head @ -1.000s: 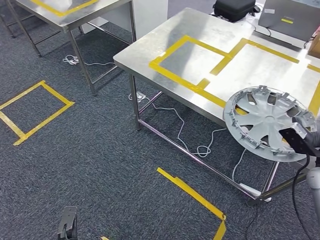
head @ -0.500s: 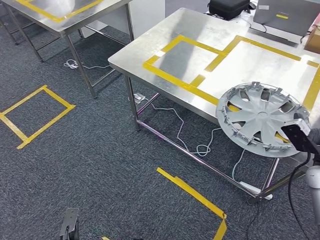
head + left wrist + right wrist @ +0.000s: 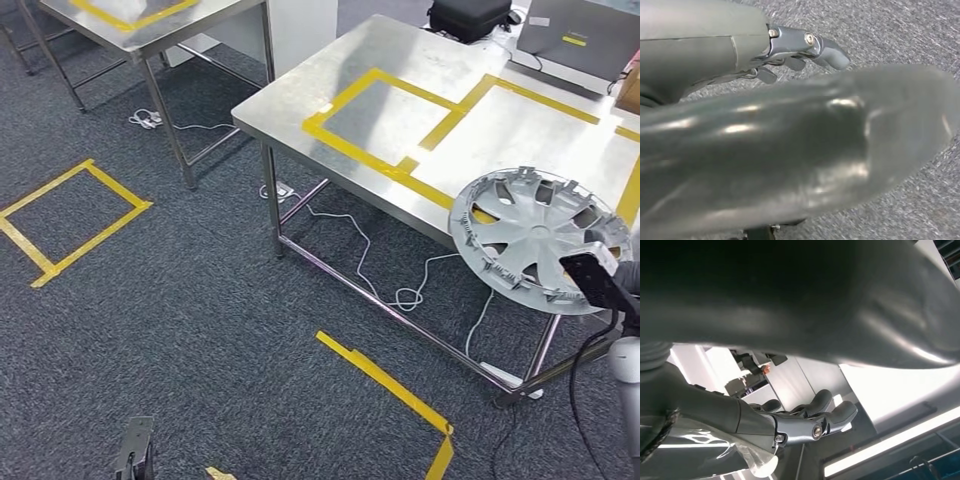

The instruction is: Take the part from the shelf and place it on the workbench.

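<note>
One silver spoked hubcap [image 3: 537, 242], tilted

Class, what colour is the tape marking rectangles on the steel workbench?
Yellow tape on the workbench, clearest in the head view.

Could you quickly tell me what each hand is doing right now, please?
Left hand: holds nothing, fingers apart.
Right hand: holds the wheel cover.

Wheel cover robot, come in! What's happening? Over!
Right hand grips wheel cover, tilted over the workbench edge. Left hand holds nothing. Taped squares ahead bare.
</note>
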